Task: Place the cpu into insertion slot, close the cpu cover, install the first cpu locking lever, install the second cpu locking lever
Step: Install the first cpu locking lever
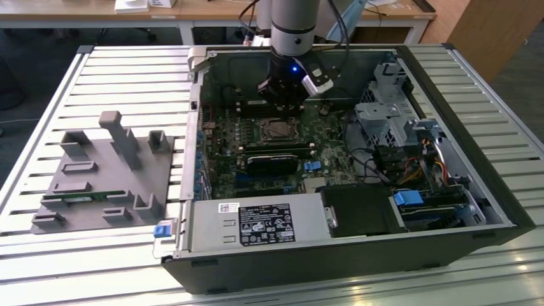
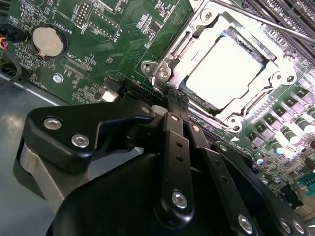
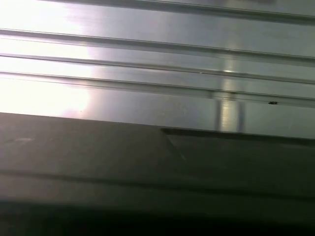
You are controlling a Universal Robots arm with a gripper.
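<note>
Silvery cpu, green motherboard, black gripper.

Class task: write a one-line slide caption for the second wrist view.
Gripper, fingers together, at the corner of the cpu cover closed over the cpu on the green motherboard.

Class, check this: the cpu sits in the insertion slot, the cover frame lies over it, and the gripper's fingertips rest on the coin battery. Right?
Not quite. In the second wrist view the gripper meets a corner of the cpu cover, not the coin battery. The cpu does sit under the frame.
</note>
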